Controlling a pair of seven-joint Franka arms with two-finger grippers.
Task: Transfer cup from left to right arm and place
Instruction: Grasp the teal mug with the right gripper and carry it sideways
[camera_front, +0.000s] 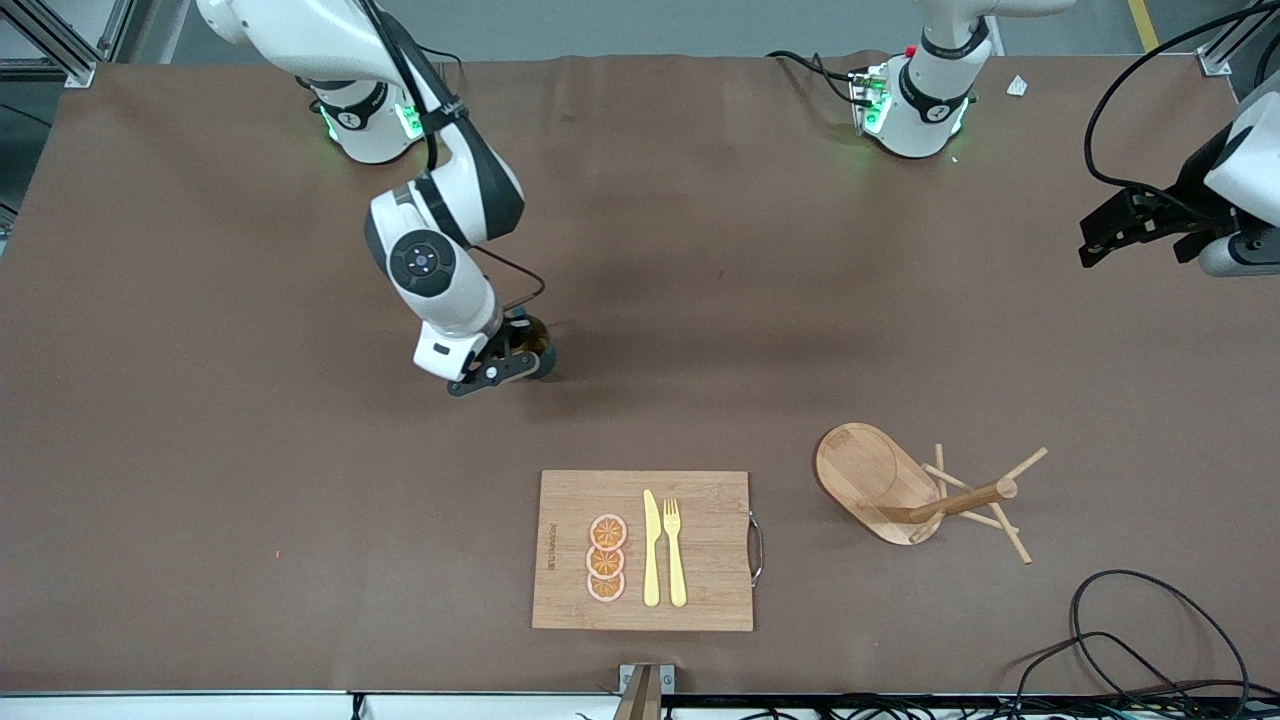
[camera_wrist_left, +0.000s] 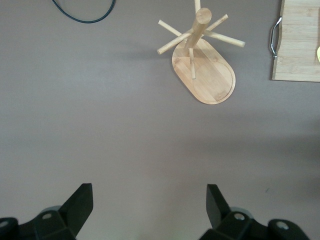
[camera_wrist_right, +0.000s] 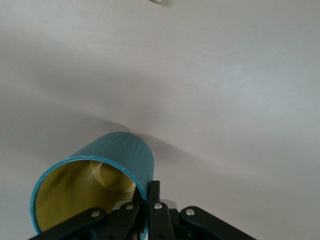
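In the front view the cup (camera_front: 538, 345) is nearly all hidden under the right gripper (camera_front: 510, 362), just a dark sliver peeking out past the fingers. From the right wrist, the cup's handle can't be seen, its rim runs off the picture's edge, and the finger (camera_wrist_right: 152, 200) pinching the wall covers part of the rim. Whether the cup touches the table (camera_front: 200, 400) can't be told. The left gripper (camera_front: 1120, 228) sits at the frame's edge, most of its arm cut off. From the left wrist, the cutting board (camera_wrist_left: 300, 45) shows only a corner and its handle, the rest cropped away.
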